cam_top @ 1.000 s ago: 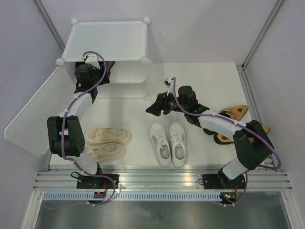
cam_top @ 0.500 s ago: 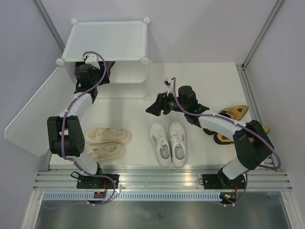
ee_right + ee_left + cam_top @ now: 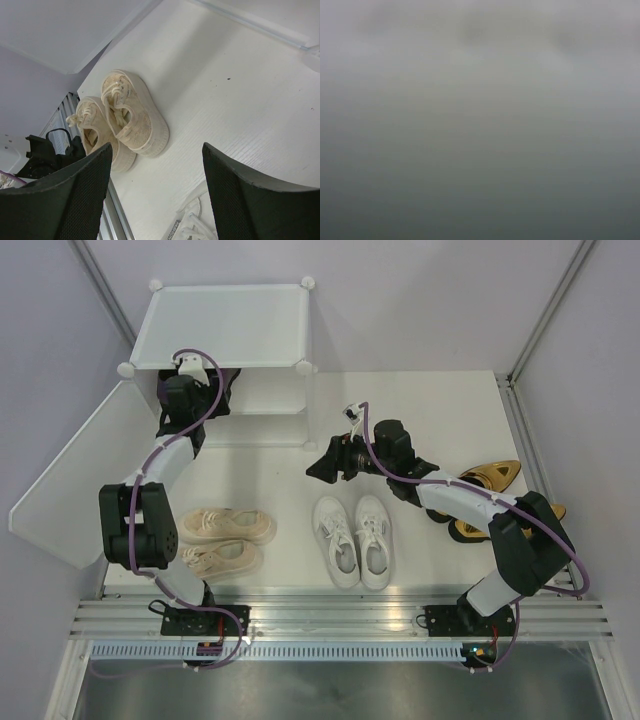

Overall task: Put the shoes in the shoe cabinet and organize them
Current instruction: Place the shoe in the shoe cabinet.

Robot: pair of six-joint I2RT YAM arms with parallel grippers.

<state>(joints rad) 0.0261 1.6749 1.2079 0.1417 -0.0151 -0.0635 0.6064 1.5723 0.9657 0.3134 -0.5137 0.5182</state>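
Right gripper (image 3: 318, 466) hangs open and empty mid-frame, above the white sneakers (image 3: 352, 538). Left gripper (image 3: 196, 380) is inside the cabinet (image 3: 225, 325) at upper left; I cannot tell its state.

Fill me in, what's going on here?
Two robot arms are putting shoes away in a white cabinet. The left arm reaches into the cabinet's open front; what it does there is hidden. The right hand hangs open and empty above the table. The beige sneakers, white sneakers and gold heels sit on the table, not yet stored.
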